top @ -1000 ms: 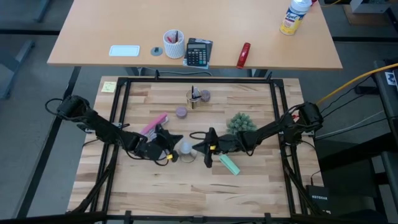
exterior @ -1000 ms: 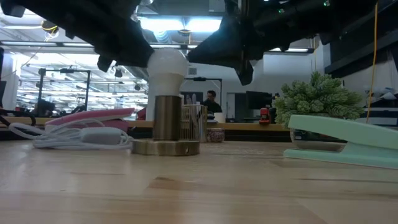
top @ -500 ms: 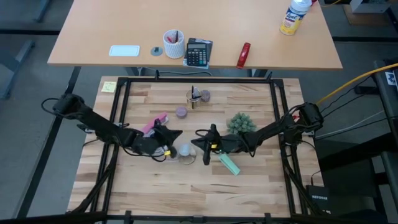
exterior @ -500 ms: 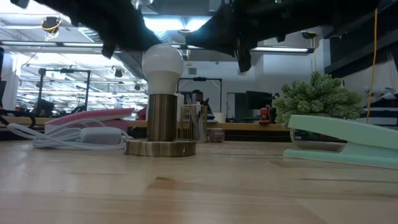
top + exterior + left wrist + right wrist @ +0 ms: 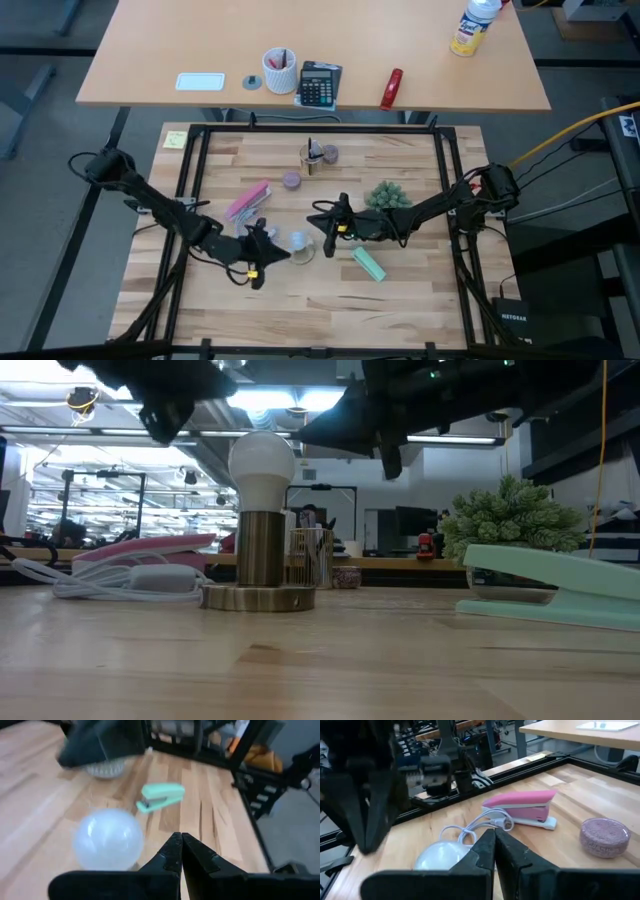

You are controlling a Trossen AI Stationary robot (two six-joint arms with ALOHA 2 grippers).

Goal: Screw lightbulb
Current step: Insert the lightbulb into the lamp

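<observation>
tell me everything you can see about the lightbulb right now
The lightbulb is a small frosted-white globe with a smooth, matte look. It stands upright, seated in a brass-coloured cylindrical socket on a round base that rests on the wooden table, so its screw base is hidden. It sits near the table's middle, between the two hands. Neither the left hand nor the right hand touches it; both hang shut just above and beside it.

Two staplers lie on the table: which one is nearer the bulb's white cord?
The pink stapler. The white cord loops up against its base, on the left arm's side of the lightbulb. The mint-green stapler lies beyond the bulb, apart from the cord.
</observation>
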